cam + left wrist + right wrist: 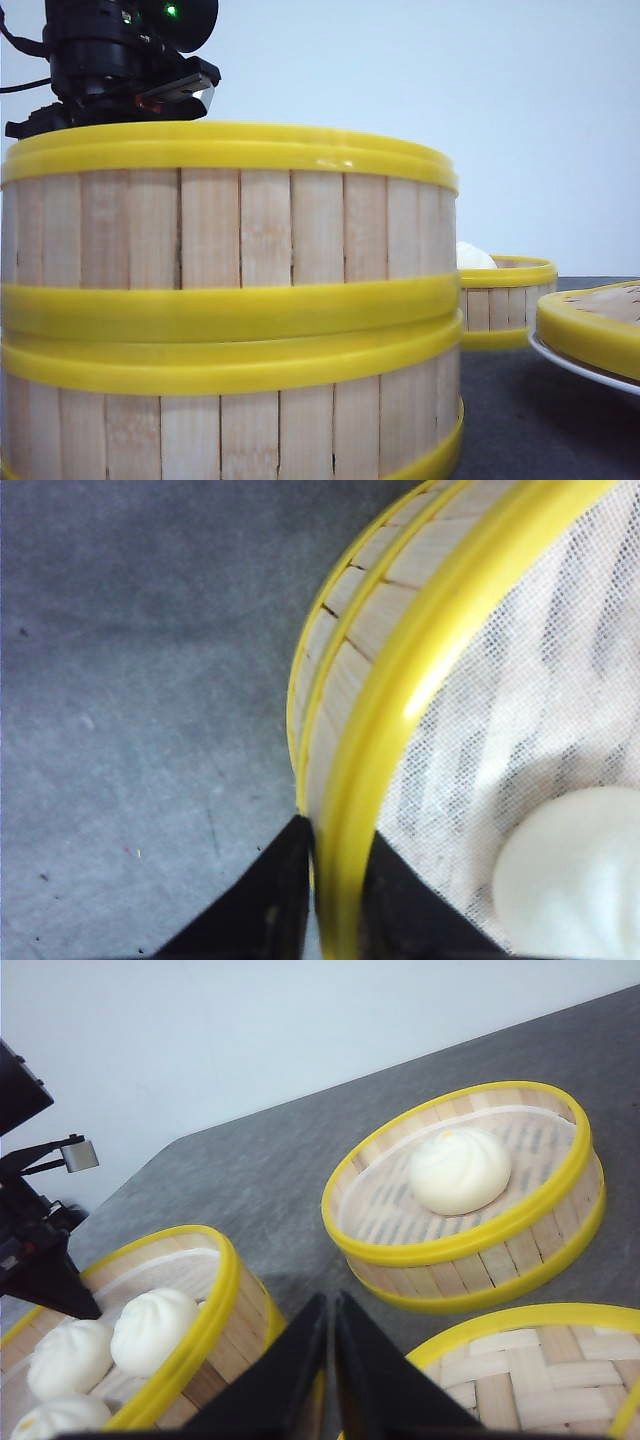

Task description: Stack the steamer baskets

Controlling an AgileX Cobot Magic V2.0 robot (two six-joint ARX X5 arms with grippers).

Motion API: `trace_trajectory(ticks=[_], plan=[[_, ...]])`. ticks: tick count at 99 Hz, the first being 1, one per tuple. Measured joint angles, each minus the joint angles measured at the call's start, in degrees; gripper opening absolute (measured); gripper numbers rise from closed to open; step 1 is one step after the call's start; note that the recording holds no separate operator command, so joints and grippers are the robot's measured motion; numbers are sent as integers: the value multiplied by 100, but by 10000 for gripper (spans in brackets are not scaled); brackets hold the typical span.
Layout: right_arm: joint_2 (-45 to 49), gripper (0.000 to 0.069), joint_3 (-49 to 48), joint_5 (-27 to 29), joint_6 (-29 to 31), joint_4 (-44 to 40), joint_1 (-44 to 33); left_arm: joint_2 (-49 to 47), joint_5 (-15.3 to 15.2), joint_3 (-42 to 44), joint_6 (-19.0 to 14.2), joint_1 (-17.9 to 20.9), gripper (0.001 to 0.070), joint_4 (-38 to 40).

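Observation:
Two steamer baskets stand stacked close to the front camera, the upper basket resting on the lower basket. My left gripper is shut on the upper basket's yellow rim, one finger outside the wall and one inside over the white liner. The left arm shows behind the stack. White buns lie in the upper basket. A third basket holding one bun stands apart on the table. My right gripper is shut and empty, above the gap between the stack and the lid.
A flat yellow-rimmed woven lid lies on a white plate at the right. The third basket sits behind it. The table top is dark grey, with a white wall behind.

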Motion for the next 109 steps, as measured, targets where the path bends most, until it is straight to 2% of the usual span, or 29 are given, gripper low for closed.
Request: trace_trajectory(ticks=[13, 28, 40, 49, 64, 74, 86, 97, 102, 109], plan=[[0, 10, 0, 0, 0, 0, 0, 0, -4, 0, -13, 2, 275, -11], [0, 10, 0, 0, 0, 0, 0, 0, -4, 0, -79, 2, 426, -2], [0, 10, 0, 0, 0, 0, 0, -76, -4, 0, -122, 2, 598, 114], [0, 10, 0, 0, 0, 0, 0, -378, -2, 0, -131, 13, 662, 354], [0, 10, 0, 0, 2, 87, 0, -1296, 44, 0, -195, 96, 680, 839], [0, 10, 37, 57, 61, 306, 0, -2039, 31, 0, -243, 144, 660, 1248], [188, 10, 446, 671, 304, 431, 0, -3112, -334, 0, -275, 149, 546, 1862], [1117, 15, 1377, 1147, 297, 435, 0, -4083, -734, 35, -280, 149, 485, 2212], [1759, 63, 1921, 1213, 160, 245, 0, -4457, -979, 48, -278, 149, 476, 2256], [2817, 210, 2806, 1250, -90, -310, 0, -4863, -1303, 55, -273, 149, 472, 2232]])
